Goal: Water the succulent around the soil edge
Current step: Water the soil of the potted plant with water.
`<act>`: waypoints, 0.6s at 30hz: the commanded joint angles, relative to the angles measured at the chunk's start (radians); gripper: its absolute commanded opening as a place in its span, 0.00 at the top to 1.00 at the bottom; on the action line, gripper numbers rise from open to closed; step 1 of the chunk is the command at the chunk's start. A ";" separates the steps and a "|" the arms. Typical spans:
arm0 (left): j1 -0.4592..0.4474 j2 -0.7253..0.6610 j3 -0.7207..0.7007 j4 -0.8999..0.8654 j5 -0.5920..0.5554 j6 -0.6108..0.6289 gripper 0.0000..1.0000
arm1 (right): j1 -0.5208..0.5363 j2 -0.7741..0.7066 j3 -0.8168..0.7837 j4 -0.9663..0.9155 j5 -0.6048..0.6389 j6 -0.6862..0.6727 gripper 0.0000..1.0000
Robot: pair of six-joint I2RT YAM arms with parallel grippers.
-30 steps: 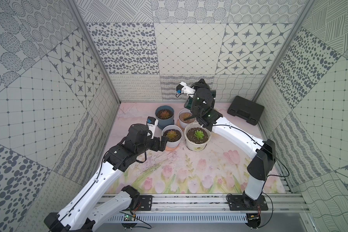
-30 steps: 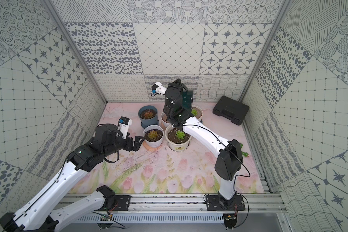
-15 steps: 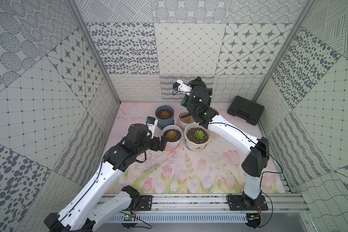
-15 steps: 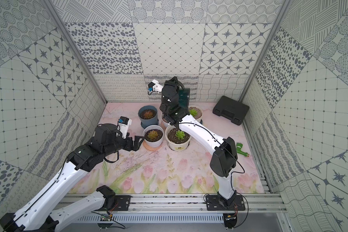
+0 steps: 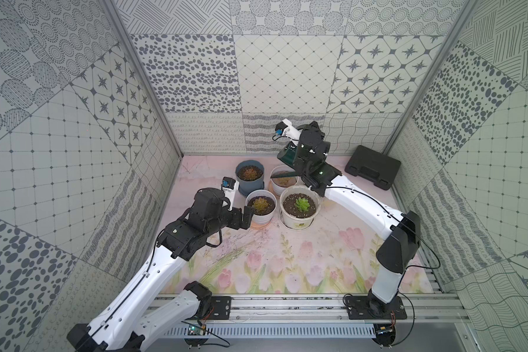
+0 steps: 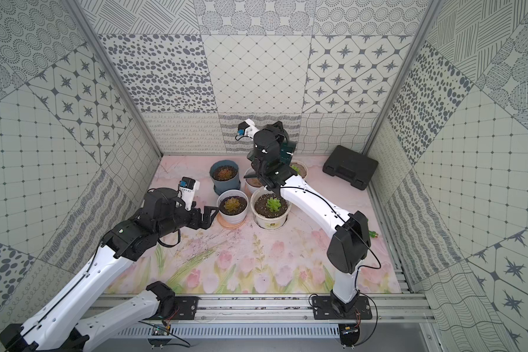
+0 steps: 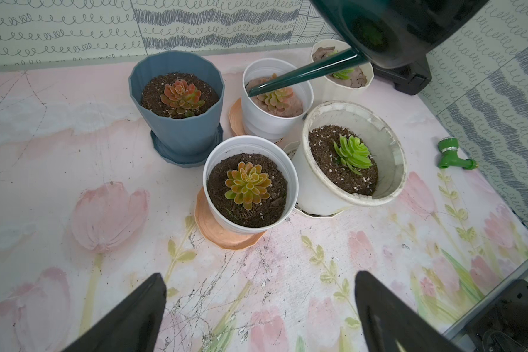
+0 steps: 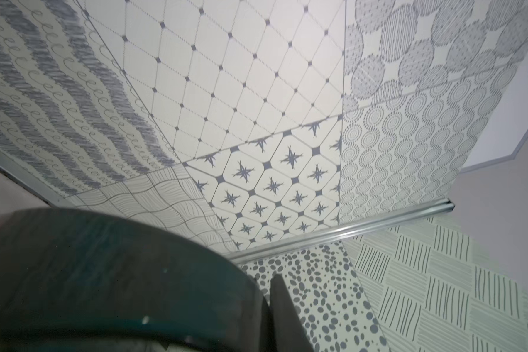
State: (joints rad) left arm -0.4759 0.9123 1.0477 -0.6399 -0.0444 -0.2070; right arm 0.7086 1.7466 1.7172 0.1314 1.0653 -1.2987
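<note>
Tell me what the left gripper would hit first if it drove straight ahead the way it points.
Probably the small white pot on its peach saucer, directly ahead of the open left gripper. Whether the saucer's edge comes first is unclear.

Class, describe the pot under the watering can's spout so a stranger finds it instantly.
On the floral mat, look near the back wall. Beside the blue pot stands a smooth white pot; unlike its white neighbour, its soil is pale.
</note>
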 commanded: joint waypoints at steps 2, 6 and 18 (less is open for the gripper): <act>0.003 -0.007 -0.010 0.057 0.019 -0.016 0.00 | -0.047 -0.189 -0.099 -0.078 0.048 0.358 1.00; 0.003 -0.022 -0.011 0.096 0.043 -0.060 0.00 | -0.087 -0.337 -0.216 -0.186 0.045 0.596 1.00; -0.205 -0.089 -0.136 0.538 -0.139 -0.296 0.06 | -0.027 -0.927 -0.689 -0.436 -0.039 1.344 1.00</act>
State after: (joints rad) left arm -0.5549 0.8143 0.9512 -0.4183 -0.0368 -0.3664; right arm 0.6434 0.9081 1.0943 -0.3199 1.0332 -0.2222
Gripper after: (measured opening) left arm 0.941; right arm 0.110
